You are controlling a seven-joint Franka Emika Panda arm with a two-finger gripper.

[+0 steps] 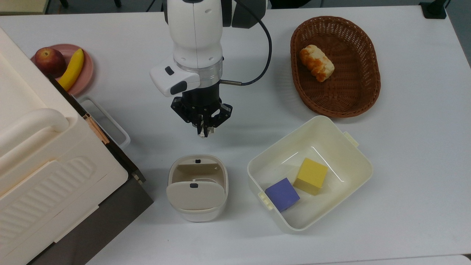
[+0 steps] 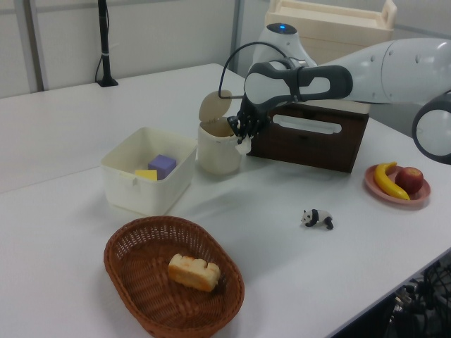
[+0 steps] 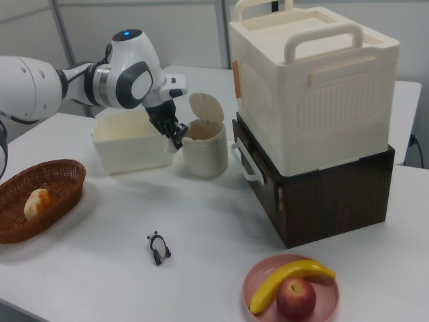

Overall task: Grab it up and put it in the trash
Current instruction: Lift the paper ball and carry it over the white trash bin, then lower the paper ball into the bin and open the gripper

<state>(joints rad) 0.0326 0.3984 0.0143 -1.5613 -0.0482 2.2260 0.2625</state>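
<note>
My gripper (image 1: 203, 131) hangs above the table, shut on the small crumpled off-white paper ball (image 1: 204, 135), which peeks out between the fingertips. The trash (image 1: 198, 215), a small rounded beige bin with its flap lid tipped open, stands just below the gripper in the top view. In the left view the gripper (image 2: 243, 143) holds the paper ball (image 2: 244, 148) at rim height, beside the right edge of the trash (image 2: 217, 155). In the right view the gripper (image 3: 176, 141) and paper ball (image 3: 175, 147) sit close to the left of the trash (image 3: 204, 157).
A cream tub (image 1: 355, 156) with a yellow and a purple cube stands right of the bin in the top view. A wicker basket (image 1: 371, 92) holds bread. A pink plate (image 1: 87, 70) carries fruit. A large cream box (image 1: 44, 147) stands on a dark cabinet. A panda figurine (image 2: 317, 218) stands on the table.
</note>
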